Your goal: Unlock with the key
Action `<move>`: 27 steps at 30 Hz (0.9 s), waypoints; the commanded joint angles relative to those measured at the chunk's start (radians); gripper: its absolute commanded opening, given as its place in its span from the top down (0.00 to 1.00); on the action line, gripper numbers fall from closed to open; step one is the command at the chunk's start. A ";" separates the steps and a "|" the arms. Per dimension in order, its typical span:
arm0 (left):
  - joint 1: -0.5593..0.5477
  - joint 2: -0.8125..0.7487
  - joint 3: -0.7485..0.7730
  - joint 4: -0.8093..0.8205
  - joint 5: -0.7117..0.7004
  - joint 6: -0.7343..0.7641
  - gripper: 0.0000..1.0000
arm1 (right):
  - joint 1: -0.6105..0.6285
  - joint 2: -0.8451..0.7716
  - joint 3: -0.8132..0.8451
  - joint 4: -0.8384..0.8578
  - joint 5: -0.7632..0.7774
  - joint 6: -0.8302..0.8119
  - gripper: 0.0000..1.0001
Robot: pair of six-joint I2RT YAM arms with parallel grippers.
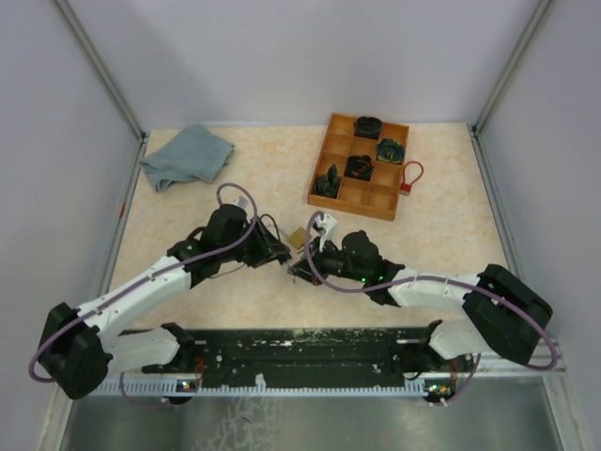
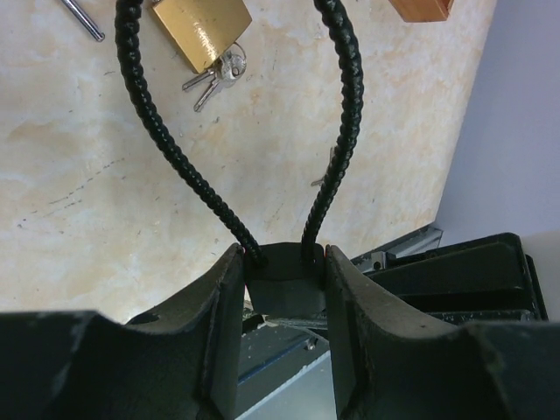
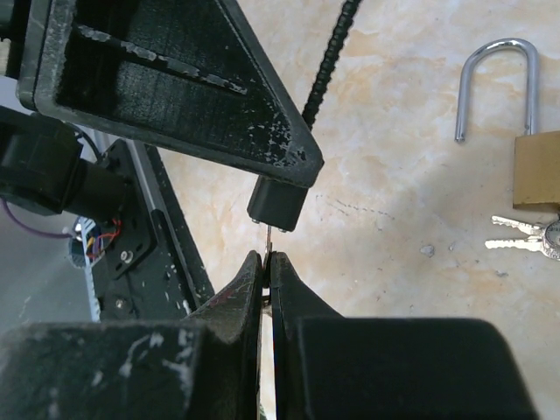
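My left gripper (image 2: 284,260) is shut on the small black body of a cable lock (image 2: 284,278), whose black ribbed cable (image 2: 157,131) loops away over the table. In the right wrist view that lock body (image 3: 277,203) hangs under the left gripper's finger (image 3: 175,79). My right gripper (image 3: 267,261) is shut on a thin metal key (image 3: 267,238) whose tip enters the bottom of the lock body. In the top view the two grippers, left (image 1: 278,252) and right (image 1: 308,267), meet at the table's middle.
A brass padlock (image 3: 535,171) with an open shackle and its small keys (image 3: 523,234) lies just beyond the grippers, and shows in the left wrist view (image 2: 199,26). A wooden tray (image 1: 326,150) with dark locks, a red cable lock (image 1: 410,176) and a grey cloth (image 1: 188,155) lie at the back.
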 commanded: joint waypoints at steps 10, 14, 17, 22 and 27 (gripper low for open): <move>-0.015 -0.032 0.046 -0.004 0.113 0.010 1.00 | -0.023 -0.059 0.037 0.106 0.106 0.068 1.00; -0.015 -0.051 0.027 -0.003 0.098 0.016 1.00 | -0.024 -0.102 0.008 0.133 0.138 0.125 1.00; -0.015 -0.046 0.036 -0.027 0.099 0.033 1.00 | -0.024 -0.125 -0.004 0.143 0.153 0.135 1.00; -0.015 -0.031 0.069 -0.100 0.089 0.089 1.00 | -0.041 -0.143 -0.008 0.153 0.120 0.145 1.00; -0.015 -0.044 0.094 -0.144 0.059 0.120 1.00 | -0.043 -0.166 0.009 0.094 0.110 0.112 1.00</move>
